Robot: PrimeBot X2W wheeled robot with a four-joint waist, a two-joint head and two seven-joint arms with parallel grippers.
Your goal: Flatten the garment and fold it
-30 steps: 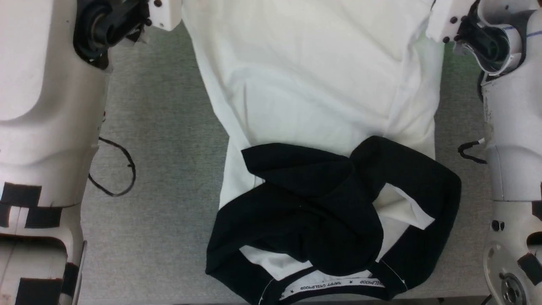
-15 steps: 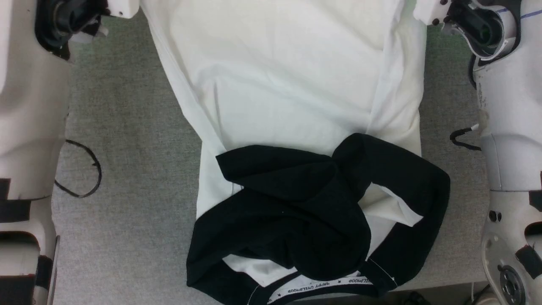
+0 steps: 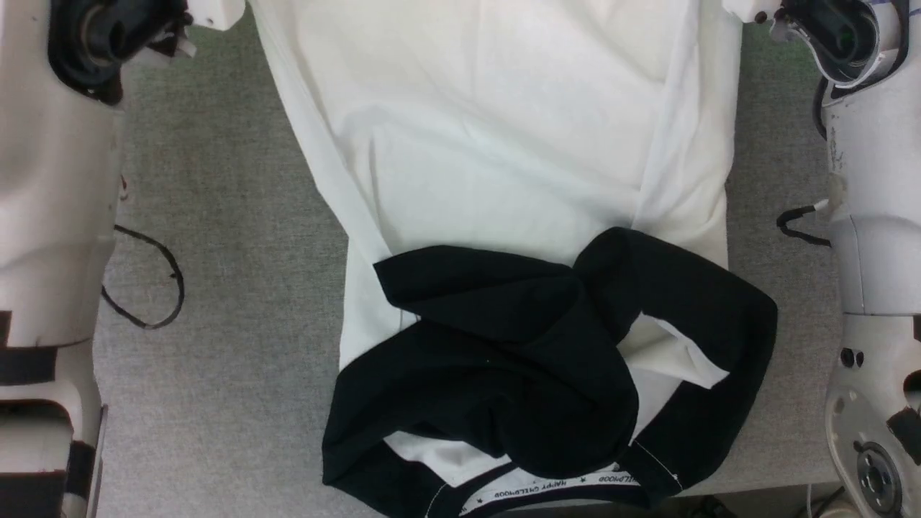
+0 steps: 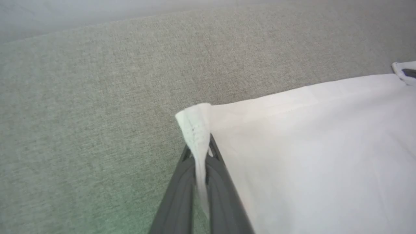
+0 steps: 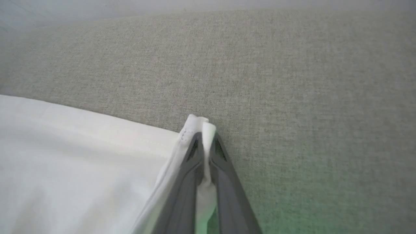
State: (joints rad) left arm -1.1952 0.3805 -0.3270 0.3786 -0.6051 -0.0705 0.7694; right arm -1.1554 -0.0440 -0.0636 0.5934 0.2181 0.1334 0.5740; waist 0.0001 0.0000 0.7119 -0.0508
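The soft white raglan shirt with long black sleeves and black collar (image 3: pixel 504 165) could be lost from either pinch under an uneven pull, since only a thin hem corner is caught at each side, and the heaped sleeves could be dragged into a worse tangle. It is laid down the middle of the head view on the grey woven tabletop (image 3: pixel 237 288), body fairly smooth, sleeves bunched at lower centre. One white corner is clenched by the left gripper (image 4: pixel 199 152), the other by the right gripper (image 5: pixel 204 139)

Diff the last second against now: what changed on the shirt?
The left gripper has closed on a hem corner of the garment. The head view shifted slightly; that is the camera. Unchanged: right gripper pinching the other hem corner, black sleeves bunched near the collar.
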